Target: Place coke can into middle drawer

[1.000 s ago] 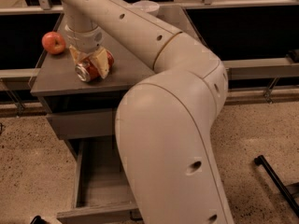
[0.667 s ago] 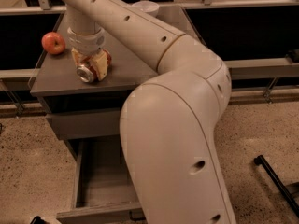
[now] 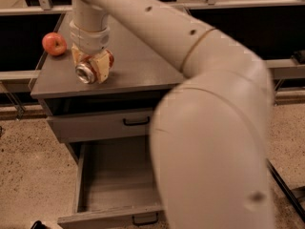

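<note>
- Coke can (image 3: pixel 86 73) lies on its side between the fingers of the gripper (image 3: pixel 91 67), silver end toward us. The claw is closed around it, over the left part of the cabinet top (image 3: pixel 143 68).
- We cannot tell whether the can rests on the top or is just clear of it.
- Step in hand, as we judge it: grasp made, transfer not yet begun.
- Next move calls for a lift, then carrying the can forward past the cabinet edge and down into the middle drawer (image 3: pixel 116 175), which stands pulled out with a bare floor.
- Upper drawer front (image 3: pixel 102 125) is shut and sits between can and target, so the path must clear it.
- Apple (image 3: pixel 54 43) sits near the gripper, at the left edge.
- Arm (image 3: pixel 209 128) hides the drawer's right side from us.
</note>
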